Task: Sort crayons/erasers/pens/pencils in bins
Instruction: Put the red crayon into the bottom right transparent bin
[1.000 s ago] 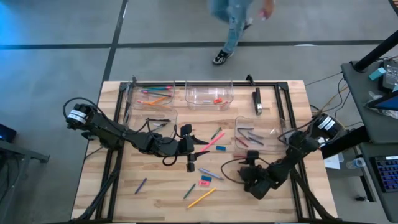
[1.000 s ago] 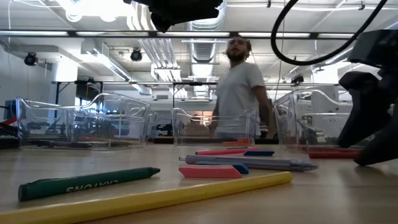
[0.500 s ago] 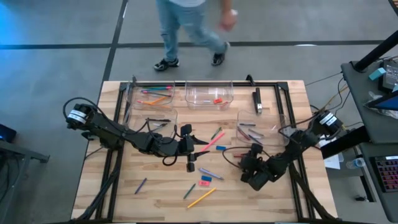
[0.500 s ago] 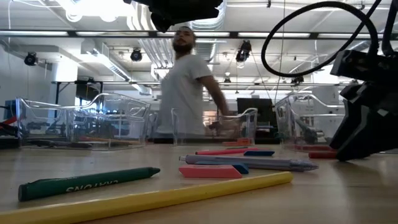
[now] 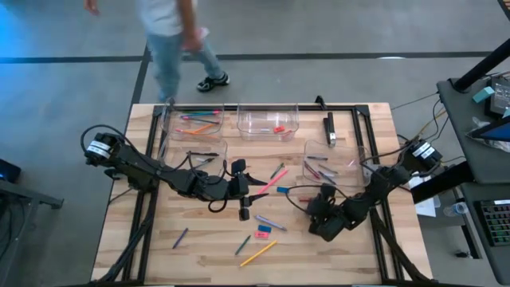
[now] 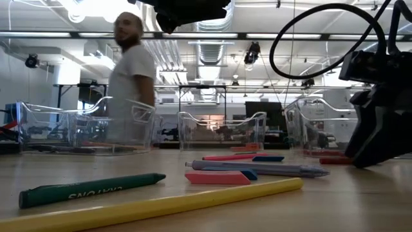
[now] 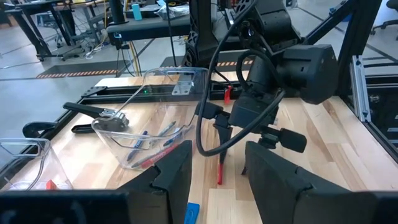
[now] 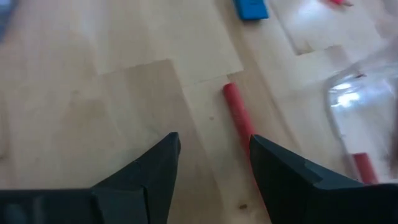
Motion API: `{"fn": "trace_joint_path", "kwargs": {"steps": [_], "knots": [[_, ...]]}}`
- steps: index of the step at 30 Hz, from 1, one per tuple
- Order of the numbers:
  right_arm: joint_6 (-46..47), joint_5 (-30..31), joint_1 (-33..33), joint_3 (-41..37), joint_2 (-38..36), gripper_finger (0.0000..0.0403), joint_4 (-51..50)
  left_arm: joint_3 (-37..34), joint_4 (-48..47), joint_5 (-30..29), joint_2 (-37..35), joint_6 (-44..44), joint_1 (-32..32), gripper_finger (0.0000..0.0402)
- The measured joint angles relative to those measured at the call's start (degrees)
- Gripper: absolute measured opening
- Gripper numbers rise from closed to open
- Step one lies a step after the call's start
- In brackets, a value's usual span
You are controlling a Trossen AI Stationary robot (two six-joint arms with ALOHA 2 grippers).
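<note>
Crayons, erasers, pens & pencils lie partly sorted, partly loose on the wooden table (image 5: pixel 191 247). High view: four clear bins – back-left bin (image 5: pixel 194 121) w/ pink/orange pencils, back-middle bin (image 5: pixel 268 121) w/ a red-orange eraser (image 5: pixel 279 128), left-middle bin (image 5: pixel 199 155) w/ dark pens, right bin (image 5: pixel 329 167) w/ red and grey sticks. Loose near centre: pink pencil (image 5: pixel 275 182), yellow pencil (image 5: pixel 258 253), green crayon (image 5: pixel 242 245), pink eraser (image 5: pixel 264 230), blue eraser (image 5: pixel 282 190), purple crayon (image 5: pixel 180 237) toward front-left. Left gripper (image 5: pixel 253 191) sits mid-table, just beside the pink pencil. Right gripper (image 5: pixel 306 199) is low over the table, just in front of the right bin. A person (image 5: pixel 171 36) walks on the floor beyond the table.

Low view: green crayon (image 6: pixel 90 188) and yellow pencil (image 6: pixel 148 205) nearest; pink eraser (image 6: pixel 217 177) and a grey pen (image 6: pixel 257 169) behind; right arm at far right.

Left wrist view: left fingers (image 7: pixel 177 171) stand apart, nothing between; right gripper (image 7: pixel 222 134) is opposite, tips over a red crayon (image 7: pixel 219 173) beside the right bin (image 7: pixel 149 134).

Right wrist view: right fingers (image 8: pixel 152 168) spread, empty; red crayon (image 8: pixel 239 118) on the wood between them, not touched; blue eraser (image 8: pixel 251 9) beyond.
</note>
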Motion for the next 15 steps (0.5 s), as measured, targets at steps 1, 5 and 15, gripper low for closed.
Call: {"fn": "trace_joint_path", "kwargs": {"steps": [1, 5, 15], "knots": [[-0.4, -0.6, 0.0, 0.0, 0.0, 0.0194, 0.6, 0.0, 0.0, 0.0, 0.0, 0.0, 0.0, 0.0134], [-2.3, -3.3, 0.1, 0.1, 0.0, 0.0194, 2.8, 0.0, 0.0, 0.0, 0.0, 0.0, 0.0, 0.0134], [-2.8, -4.6, 2.8, 1.9, 0.1, 0.0194, 4.2, 0.0, 0.0, 0.0, 0.0, 0.1, -0.2, 0.0134]]}}
